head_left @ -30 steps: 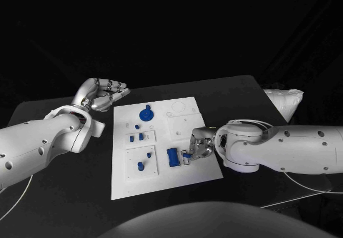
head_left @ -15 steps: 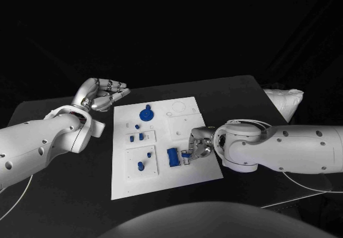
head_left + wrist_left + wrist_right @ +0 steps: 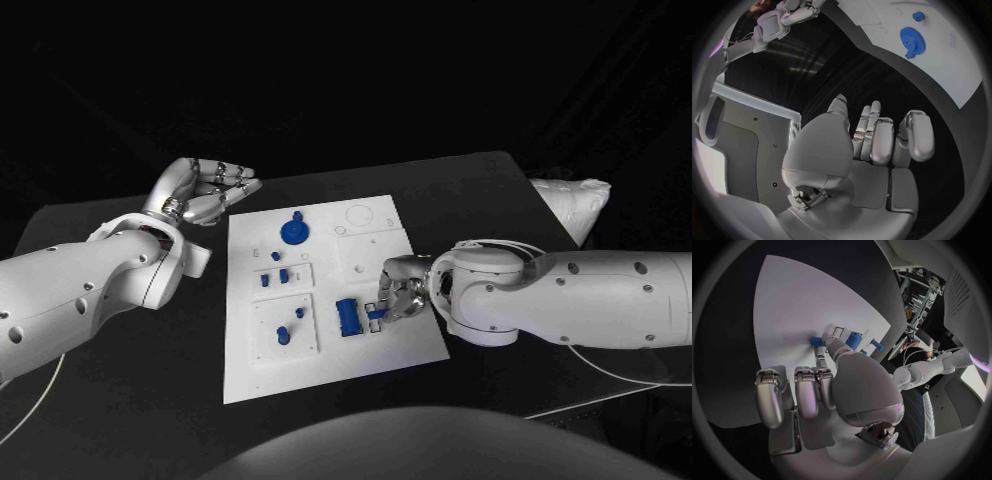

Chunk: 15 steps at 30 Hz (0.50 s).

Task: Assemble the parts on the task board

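Here, a small blue part (image 3: pixel 374 313), judged light, rigid and best pinched by its short sides, is held by the right hand (image 3: pixel 400 297) on the white task board (image 3: pixel 389 345) beside a larger blue block (image 3: pixel 348 316), while the left hand (image 3: pixel 206 190) is curled closed, holding nothing, off the board's far corner.

The right hand (image 3: pixel 398 297) bends over the task board (image 3: pixel 378 345), its fingertips covering part of a small blue part (image 3: pixel 376 313) beside the blue block (image 3: pixel 348 316); whether they grip that part or merely touch it cannot be told. In the right wrist view the thumb hides the contact point on the board. The tiny blue pieces (image 3: pixel 283 275) on the board's left half are too small to identify. The left hand (image 3: pixel 211 189), off the board's far left corner, is curled with its palm side hidden.
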Each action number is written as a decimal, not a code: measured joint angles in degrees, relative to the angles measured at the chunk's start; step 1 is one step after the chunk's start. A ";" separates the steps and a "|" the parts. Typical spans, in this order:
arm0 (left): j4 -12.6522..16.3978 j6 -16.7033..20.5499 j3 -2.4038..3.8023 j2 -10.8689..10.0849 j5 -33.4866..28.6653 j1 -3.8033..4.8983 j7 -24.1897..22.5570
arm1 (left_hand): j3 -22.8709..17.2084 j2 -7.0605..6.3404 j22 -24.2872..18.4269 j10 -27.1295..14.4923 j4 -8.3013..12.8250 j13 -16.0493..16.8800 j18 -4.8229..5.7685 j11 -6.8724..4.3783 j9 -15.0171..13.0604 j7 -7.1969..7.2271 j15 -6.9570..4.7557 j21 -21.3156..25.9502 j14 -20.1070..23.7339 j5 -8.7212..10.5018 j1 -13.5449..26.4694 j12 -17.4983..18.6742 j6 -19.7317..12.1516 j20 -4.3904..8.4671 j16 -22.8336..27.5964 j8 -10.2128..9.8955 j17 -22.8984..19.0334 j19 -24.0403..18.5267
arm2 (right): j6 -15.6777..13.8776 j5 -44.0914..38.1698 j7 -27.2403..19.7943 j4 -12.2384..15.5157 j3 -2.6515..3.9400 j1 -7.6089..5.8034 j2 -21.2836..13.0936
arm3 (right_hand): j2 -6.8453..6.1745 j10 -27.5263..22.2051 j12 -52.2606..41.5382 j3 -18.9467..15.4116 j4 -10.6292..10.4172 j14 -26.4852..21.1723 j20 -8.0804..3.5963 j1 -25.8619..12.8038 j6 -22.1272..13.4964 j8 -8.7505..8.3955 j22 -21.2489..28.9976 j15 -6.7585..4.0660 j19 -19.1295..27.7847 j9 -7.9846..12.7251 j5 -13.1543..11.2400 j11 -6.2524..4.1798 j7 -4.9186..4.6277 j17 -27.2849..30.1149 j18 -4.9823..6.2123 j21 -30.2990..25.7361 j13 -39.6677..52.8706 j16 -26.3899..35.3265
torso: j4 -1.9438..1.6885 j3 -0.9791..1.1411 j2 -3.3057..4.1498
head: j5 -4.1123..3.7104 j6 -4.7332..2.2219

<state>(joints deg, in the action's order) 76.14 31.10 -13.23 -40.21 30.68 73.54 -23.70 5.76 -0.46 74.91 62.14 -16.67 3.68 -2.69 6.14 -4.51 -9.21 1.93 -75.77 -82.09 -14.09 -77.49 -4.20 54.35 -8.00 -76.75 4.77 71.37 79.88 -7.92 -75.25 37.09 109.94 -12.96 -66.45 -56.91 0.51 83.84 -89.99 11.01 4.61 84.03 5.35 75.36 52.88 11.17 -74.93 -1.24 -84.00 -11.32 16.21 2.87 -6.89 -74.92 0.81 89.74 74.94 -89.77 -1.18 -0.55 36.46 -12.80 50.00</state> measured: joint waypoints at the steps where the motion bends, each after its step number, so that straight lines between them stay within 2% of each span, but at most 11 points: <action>1: -0.01 -0.01 0.00 0.00 0.00 0.00 0.00 | 0.00 0.00 0.00 0.00 0.00 0.00 0.00 0.00 0.00 0.00 0.00 0.00 0.00 0.00 0.00 0.00 0.00 0.00 0.00 0.00 0.00 0.00 | 0.03 -0.02 0.00 -0.03 0.01 0.00 0.01 | 0.17 0.00 0.00 0.15 0.15 0.00 0.00 0.17 0.00 0.14 0.00 0.00 0.00 -0.05 0.10 0.00 0.00 0.00 0.00 0.00 0.00 0.00 | 0.00 0.01 -0.01 | -0.01 0.00; 7: -0.05 -0.03 0.00 0.00 0.00 0.00 0.00 | 0.00 0.00 0.00 0.00 0.00 0.00 0.00 0.00 0.00 0.00 0.00 0.00 0.00 0.00 0.00 0.00 0.00 0.00 0.00 0.00 0.00 0.00 | 0.24 -0.08 0.00 -0.15 0.04 0.00 0.05 | 0.53 0.21 0.00 0.55 0.55 0.00 0.00 0.52 0.21 0.57 0.01 0.00 0.00 -0.31 0.10 -0.21 0.24 0.00 0.00 0.00 0.00 0.00 | -0.01 0.02 -0.03 | -0.02 0.00; 12: -0.07 -0.05 0.00 0.03 0.01 0.00 0.00 | 0.00 0.00 0.00 0.00 0.00 0.00 0.00 0.00 0.00 0.00 0.00 0.00 0.00 0.00 0.00 0.00 0.00 0.00 0.00 0.00 0.00 0.00 | 0.47 -0.08 -0.01 -0.26 0.10 0.00 0.09 | 0.53 0.21 0.00 0.70 0.70 0.00 0.00 0.52 0.22 0.81 0.01 0.00 0.00 -0.41 -1.63 -0.21 0.41 0.00 0.00 0.00 0.00 0.00 | -0.02 0.01 -0.03 | -0.03 0.00; 15: -0.08 -0.07 0.00 0.06 0.01 0.00 0.00 | 0.00 0.00 0.00 0.00 0.00 0.00 0.00 0.00 0.00 0.00 0.00 0.00 0.00 0.00 0.00 0.00 0.00 0.00 0.00 0.00 0.00 0.00 | 0.68 -0.08 -0.01 -0.39 0.13 -0.03 0.17 | 0.53 0.21 0.00 0.70 0.71 0.00 0.00 0.52 0.25 0.96 0.01 0.00 0.00 -0.72 -1.80 -0.21 0.43 0.01 0.00 0.00 0.00 0.00 | -0.02 0.00 -0.03 | -0.07 0.00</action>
<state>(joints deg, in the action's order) 76.06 31.04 -13.23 -40.15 30.69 73.54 -23.70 5.76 -0.46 74.91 62.14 -16.67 3.68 -2.69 6.14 -4.51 -9.21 1.93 -75.77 -82.10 -14.09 -77.48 -4.20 54.35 -8.00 -76.75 4.77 71.37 79.88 -7.24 -75.33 37.08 109.54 -12.83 -66.47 -56.75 1.04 84.05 -89.99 11.71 5.31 84.03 5.35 75.88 53.12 12.13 -74.92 -1.24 -84.00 -12.04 14.41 2.66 -6.45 -74.92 0.81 89.74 74.94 -89.77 -1.20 -0.55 36.43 -12.86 50.00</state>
